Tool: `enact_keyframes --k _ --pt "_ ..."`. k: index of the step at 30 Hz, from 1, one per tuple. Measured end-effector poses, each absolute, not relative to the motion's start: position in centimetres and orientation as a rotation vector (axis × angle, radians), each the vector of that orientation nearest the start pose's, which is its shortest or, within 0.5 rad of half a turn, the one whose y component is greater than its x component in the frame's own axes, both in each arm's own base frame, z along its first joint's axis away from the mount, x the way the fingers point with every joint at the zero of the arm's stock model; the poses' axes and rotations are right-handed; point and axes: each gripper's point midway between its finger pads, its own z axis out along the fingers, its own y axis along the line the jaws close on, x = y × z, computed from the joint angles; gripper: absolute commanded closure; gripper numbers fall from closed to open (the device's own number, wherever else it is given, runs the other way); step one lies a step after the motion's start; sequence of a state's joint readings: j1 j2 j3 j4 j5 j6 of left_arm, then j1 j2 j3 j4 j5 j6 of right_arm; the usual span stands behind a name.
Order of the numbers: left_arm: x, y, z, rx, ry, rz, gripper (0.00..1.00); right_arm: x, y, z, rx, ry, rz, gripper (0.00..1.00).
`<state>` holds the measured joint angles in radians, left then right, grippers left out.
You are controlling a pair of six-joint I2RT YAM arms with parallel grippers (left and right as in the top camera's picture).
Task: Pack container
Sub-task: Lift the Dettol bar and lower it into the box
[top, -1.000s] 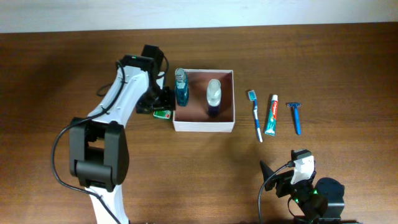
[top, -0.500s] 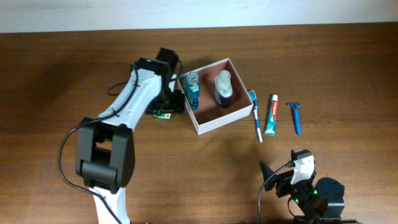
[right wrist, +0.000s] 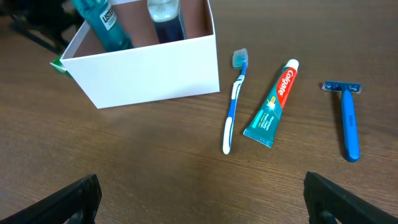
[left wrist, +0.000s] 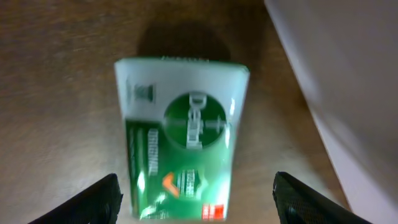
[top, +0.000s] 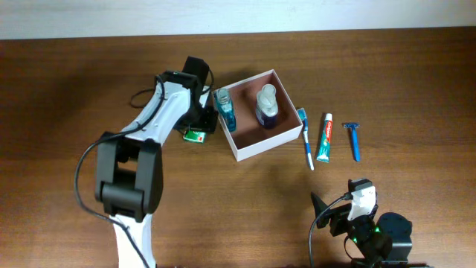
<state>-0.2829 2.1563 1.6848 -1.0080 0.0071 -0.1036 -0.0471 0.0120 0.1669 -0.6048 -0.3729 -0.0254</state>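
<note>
The container [top: 256, 147] is a shallow white box with a pinkish-brown inside, turned askew at mid-table. A teal bottle [top: 225, 109] and a blue bottle with a clear cap [top: 267, 106] stand in it. A green packet [top: 195, 135] lies on the table at its left wall. My left gripper [top: 202, 123] is open over the packet; in the left wrist view the packet [left wrist: 180, 137] lies between the fingers [left wrist: 196, 196], with the container wall [left wrist: 348, 93] at right. My right gripper [top: 331, 212] is open and empty at the front right, and its fingers [right wrist: 202, 196] span bare wood.
A blue-and-white toothbrush [top: 306, 141], a toothpaste tube [top: 325, 138] and a blue razor [top: 354, 140] lie side by side right of the container. The toothbrush head is close to the container's right corner. They also show in the right wrist view: toothbrush [right wrist: 233, 102], toothpaste [right wrist: 272, 106], razor [right wrist: 348, 121].
The container has been turned and shifted right, from square to askew, its corner now near the toothbrush. My left arm swung right, then drew back slightly. The right arm has not moved.
</note>
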Motion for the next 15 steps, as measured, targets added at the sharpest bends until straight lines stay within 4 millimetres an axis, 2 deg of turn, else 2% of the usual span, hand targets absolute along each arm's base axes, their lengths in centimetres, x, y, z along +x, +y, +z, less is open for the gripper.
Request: enact_keyframes --k 4,10,12,15 --pt "42.2 -12.3 1.5 0.284 3.039 -0.029 0.2 20.2 5.3 11.2 -0.215 1.991 0.329 0.01" --pt "43.1 -12.4 1.0 0.289 3.013 -0.03 0.21 20.2 5.3 11.2 -0.214 1.991 0.329 0.01" --pt "42.8 -12.3 0.1 0.292 3.035 -0.025 0.25 20.2 5.3 11.2 -0.214 1.991 0.329 0.01" --pt "42.8 -12.2 -0.1 0.298 3.046 -0.007 0.37 20.2 5.3 11.2 -0.215 1.991 0.329 0.01"
